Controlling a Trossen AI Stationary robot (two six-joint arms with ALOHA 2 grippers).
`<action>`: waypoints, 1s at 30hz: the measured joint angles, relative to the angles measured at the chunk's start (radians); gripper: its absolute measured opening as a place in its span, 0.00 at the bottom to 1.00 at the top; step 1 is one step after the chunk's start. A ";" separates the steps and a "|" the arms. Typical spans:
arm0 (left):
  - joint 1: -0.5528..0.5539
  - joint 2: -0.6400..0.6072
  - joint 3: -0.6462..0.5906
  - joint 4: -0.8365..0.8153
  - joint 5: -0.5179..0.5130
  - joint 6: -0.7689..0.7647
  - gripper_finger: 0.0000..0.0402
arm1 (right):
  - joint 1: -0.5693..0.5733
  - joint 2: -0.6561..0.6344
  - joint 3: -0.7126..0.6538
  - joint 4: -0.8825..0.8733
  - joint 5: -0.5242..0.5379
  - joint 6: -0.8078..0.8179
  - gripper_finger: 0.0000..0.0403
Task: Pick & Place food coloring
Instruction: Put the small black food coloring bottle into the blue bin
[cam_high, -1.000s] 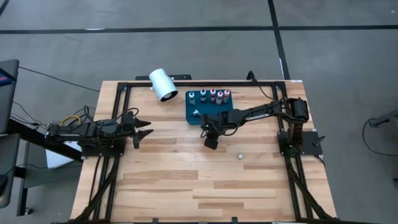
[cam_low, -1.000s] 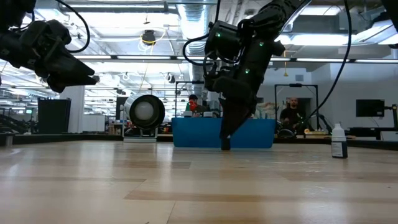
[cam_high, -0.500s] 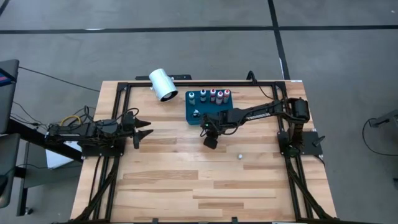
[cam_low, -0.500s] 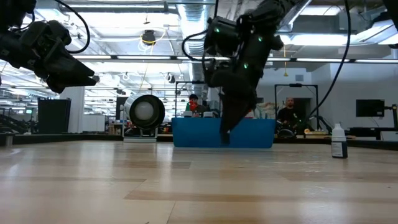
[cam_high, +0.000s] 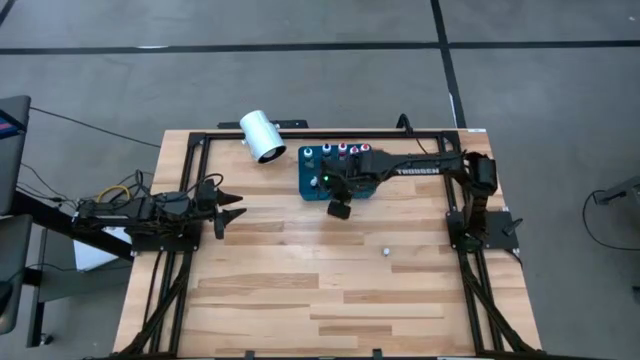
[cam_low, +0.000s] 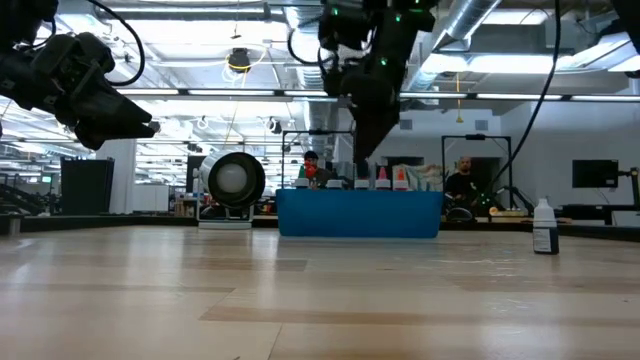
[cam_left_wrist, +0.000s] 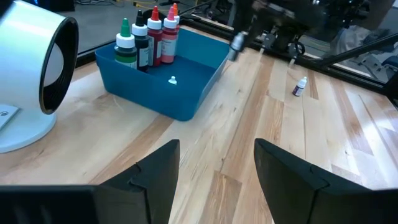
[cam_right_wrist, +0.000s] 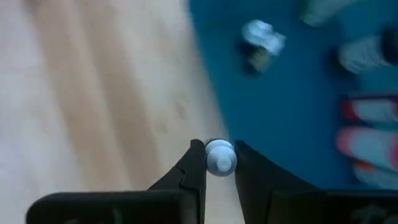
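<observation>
My right gripper (cam_right_wrist: 219, 163) is clamped on one tiny food coloring bottle (cam_right_wrist: 219, 155); its pale round cap sits squeezed between my two dark fingers (cam_right_wrist: 193, 171). From the wrist I look down on the edge where the pale wooden plank table (cam_right_wrist: 93, 93) meets the blue plastic tray (cam_right_wrist: 280, 106), so the held bottle hangs right about over the tray's near rim. In the low view my right gripper (cam_low: 362, 150) is lifted well above the tray's blue wall (cam_low: 360, 215), clear of the table.

Inside the tray, the other small bottles stand upright in a row along the far side (cam_high: 340, 152): a green one, a dark one and red ones (cam_left_wrist: 163, 37), touching one another. A small white cap-like piece (cam_left_wrist: 173, 79) lies loose on the tray floor; I cannot tell what it is.

Out on the bare planks, well apart from the tray, one more tiny bottle (cam_high: 385, 252) stands alone toward my right arm's base.

A big white cylinder (cam_high: 262, 136) is held up on a round white base just beside the tray's left end, its open mouth facing the table.

My left gripper (cam_high: 233, 207) waits at the table's left side, its fingers (cam_left_wrist: 158, 171) spread apart and holding nothing, pointed toward the tray.
</observation>
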 joint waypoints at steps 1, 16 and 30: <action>0.000 0.000 0.000 0.000 0.000 0.000 0.49 | -0.013 0.000 0.000 -0.014 0.013 -0.001 0.13; 0.000 0.000 0.000 0.000 -0.007 -0.020 0.49 | -0.194 -0.012 -0.089 -0.065 0.014 -0.084 0.13; 0.000 0.000 0.000 0.003 -0.041 -0.049 0.49 | -0.238 -0.017 -0.313 0.240 0.024 -0.087 0.13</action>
